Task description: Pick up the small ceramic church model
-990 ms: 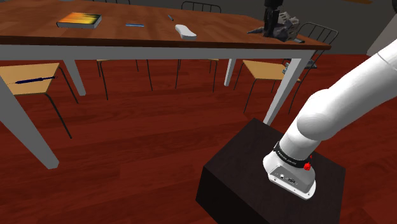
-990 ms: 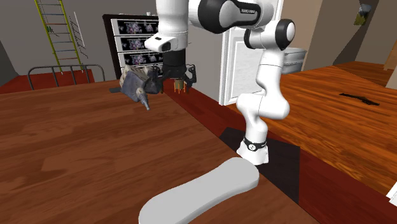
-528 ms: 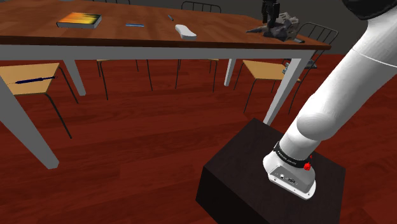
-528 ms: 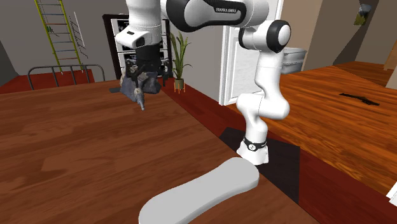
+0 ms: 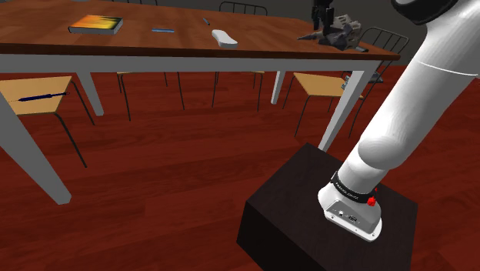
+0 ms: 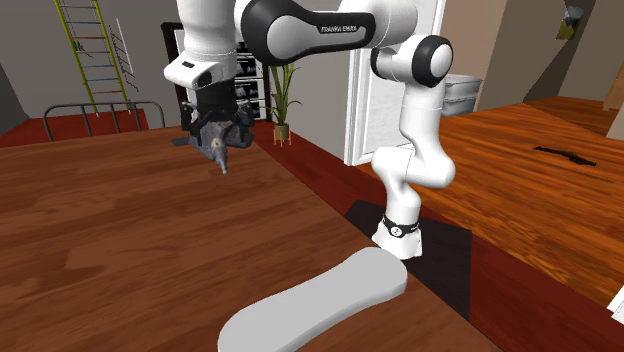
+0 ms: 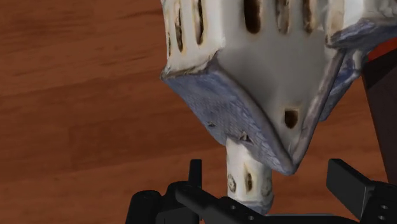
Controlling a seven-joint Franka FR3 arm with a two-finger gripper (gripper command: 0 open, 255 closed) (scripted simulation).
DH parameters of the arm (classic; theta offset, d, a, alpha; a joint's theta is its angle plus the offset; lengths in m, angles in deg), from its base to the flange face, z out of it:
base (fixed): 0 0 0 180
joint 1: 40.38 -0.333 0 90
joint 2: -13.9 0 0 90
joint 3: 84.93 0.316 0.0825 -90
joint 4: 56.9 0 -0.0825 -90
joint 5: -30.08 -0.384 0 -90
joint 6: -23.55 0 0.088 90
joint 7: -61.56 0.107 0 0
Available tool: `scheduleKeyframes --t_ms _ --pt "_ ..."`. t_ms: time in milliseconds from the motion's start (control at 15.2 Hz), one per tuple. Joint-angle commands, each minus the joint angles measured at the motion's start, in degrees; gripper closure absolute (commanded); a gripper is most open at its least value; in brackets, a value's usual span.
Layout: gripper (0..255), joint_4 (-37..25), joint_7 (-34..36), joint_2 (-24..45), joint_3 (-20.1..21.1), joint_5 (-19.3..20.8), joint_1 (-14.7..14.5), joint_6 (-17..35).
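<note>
Gripper point(image 7: 270, 184) is open: its two black fingers stand apart just above the church model point(image 7: 254, 76) and clasp nothing. A small white tower of the model rises between the fingers, and neither finger touches it. The model has white walls with narrow dark window slots and a blue-grey roof. It rests on the wooden table point(image 5: 254, 42), near the corner at the shoulder view's right end; whether it stands upright I cannot tell.

Further along the tabletop, toward the shoulder view's left and well apart from the model, lie a white elongated object point(image 5: 224, 37), a small blue item point(image 5: 162, 31) and a book point(image 5: 96, 25) with an orange and dark cover. Beside the table, a chair point(image 5: 23, 104) with a tan seat carries a dark blue pen point(image 5: 42, 97). The arm rises from its black stand point(image 5: 300, 200) on the red-brown floor. In the second exterior view, a pot point(image 6: 283, 132) behind the table holds a green plant point(image 6: 283, 90), and a ladder point(image 6: 90, 60) leans against the wall.
</note>
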Motion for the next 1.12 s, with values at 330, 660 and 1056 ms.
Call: scheduleKeyframes --t_ms 330,660,1056 --pt "255 2.8 0.7 -0.7 0.0 0.4 0.0 2.2" --pt "255 2.5 0.5 -0.5 -0.1 0.3 0.1 2.1" --pt "255 -1.4 -0.6 0.4 -0.1 -0.2 0.1 -0.9"
